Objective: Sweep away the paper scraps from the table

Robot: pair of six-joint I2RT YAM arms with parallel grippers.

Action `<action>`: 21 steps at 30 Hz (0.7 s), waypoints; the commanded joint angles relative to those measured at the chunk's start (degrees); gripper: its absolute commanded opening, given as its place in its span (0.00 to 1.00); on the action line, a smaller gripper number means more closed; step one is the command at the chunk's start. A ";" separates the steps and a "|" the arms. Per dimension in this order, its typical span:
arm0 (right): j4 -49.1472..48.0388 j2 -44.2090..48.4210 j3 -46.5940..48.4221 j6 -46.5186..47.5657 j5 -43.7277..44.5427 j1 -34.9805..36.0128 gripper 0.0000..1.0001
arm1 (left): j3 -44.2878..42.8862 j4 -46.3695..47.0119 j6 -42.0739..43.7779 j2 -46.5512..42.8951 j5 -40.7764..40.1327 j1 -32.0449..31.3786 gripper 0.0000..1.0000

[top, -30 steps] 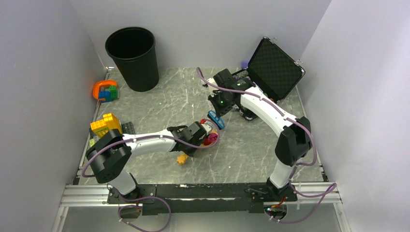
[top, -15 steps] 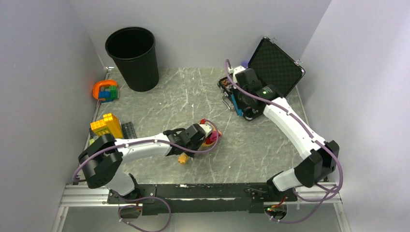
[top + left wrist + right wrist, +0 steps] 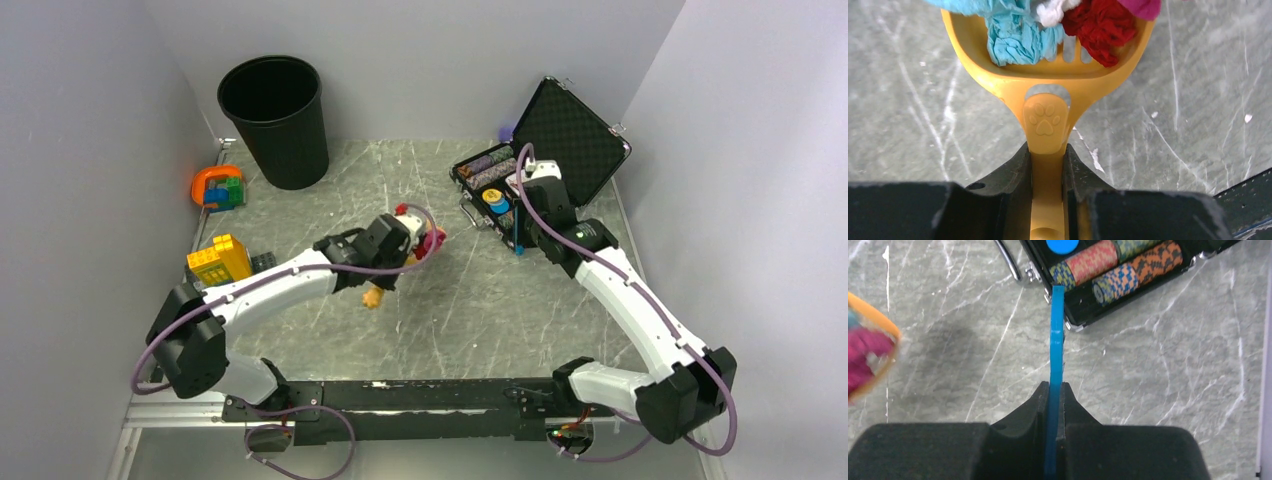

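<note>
The left hand [image 3: 1047, 167] clamps the handle of a yellow scoop [image 3: 1048, 90] loaded with the paper scraps [image 3: 1095, 25], teal, white, red and pink, over the middle of the marbled bench [image 3: 913, 125]. The right hand [image 3: 1055, 397] pinches a thin blue blade [image 3: 1057, 335] edge-on, its tip beside an open case [image 3: 1079, 302] of poker chips [image 3: 1087, 264].

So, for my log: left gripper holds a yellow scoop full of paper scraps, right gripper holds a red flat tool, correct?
Not red: the flat tool in the right gripper is blue, per the right wrist view. The yellow scoop claim stands.
</note>
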State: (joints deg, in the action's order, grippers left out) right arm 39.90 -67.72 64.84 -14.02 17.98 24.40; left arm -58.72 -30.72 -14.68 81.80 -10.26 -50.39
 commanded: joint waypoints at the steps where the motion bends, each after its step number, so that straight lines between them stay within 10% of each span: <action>1: -4.46 5.41 -3.92 -4.43 -1.38 -0.04 0.00 | -8.07 -6.80 1.08 -1.99 2.21 5.29 0.00; 21: -3.28 8.90 -6.71 -3.70 -5.88 -0.06 0.00 | -61.74 -30.92 10.37 19.70 12.60 32.52 0.00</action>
State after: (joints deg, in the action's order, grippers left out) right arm 38.48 -60.53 58.30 -17.47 12.80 24.40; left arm -110.48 -56.49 -6.98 98.32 -1.80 -21.71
